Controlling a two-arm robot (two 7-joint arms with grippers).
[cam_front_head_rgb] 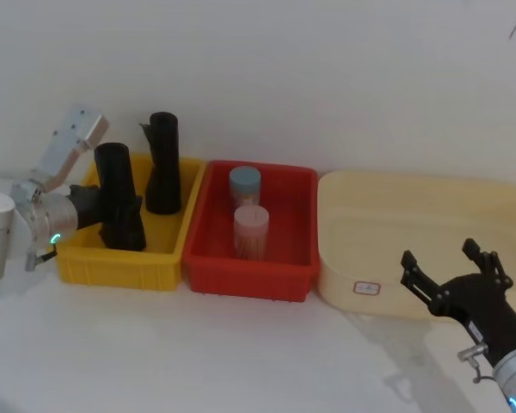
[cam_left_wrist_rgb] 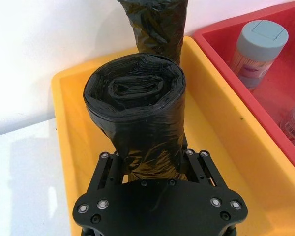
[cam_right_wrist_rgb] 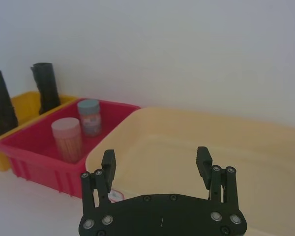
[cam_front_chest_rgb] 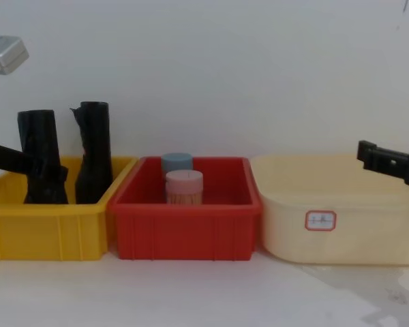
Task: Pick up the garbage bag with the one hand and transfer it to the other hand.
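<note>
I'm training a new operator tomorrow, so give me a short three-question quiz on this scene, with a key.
1. Which colour is the bin that the bag, gripped by the left pincer, stands in? A red, B yellow, C cream.
2. True or false: the right pincer is shut.
3. Fill in: the red bin holds ___ jars.

Key
1. B, the yellow bin.
2. False: it is open, above the cream tub.
3. Two.
</note>
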